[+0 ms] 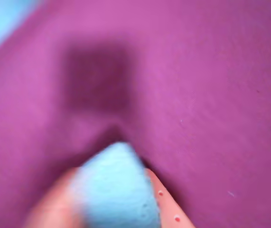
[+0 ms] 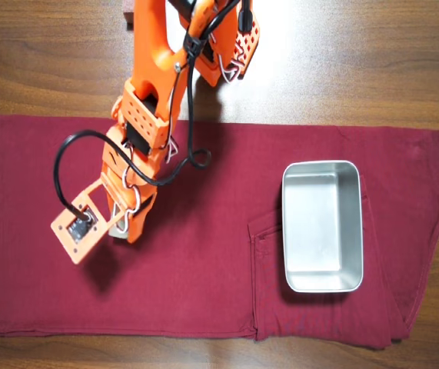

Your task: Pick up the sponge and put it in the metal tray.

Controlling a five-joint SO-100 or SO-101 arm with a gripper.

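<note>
In the wrist view, my gripper (image 1: 114, 161) is shut on the sponge (image 1: 118, 190), a pale porous block that looks bluish here and sits between the orange fingers (image 1: 166, 204). It hangs close above the dark red cloth (image 1: 211, 95) and casts a blurred shadow on it. In the overhead view, the gripper (image 2: 127, 225) is over the left part of the cloth, and only a grey edge of the sponge (image 2: 118, 229) shows under the arm. The metal tray (image 2: 323, 286) stands empty on the right part of the cloth, well apart from the gripper.
The dark red cloth (image 2: 219, 307) covers most of a wooden table (image 2: 357, 61). The orange arm (image 2: 154, 77) reaches in from the top edge with a black cable looped beside it. The cloth is folded and seamed near the tray.
</note>
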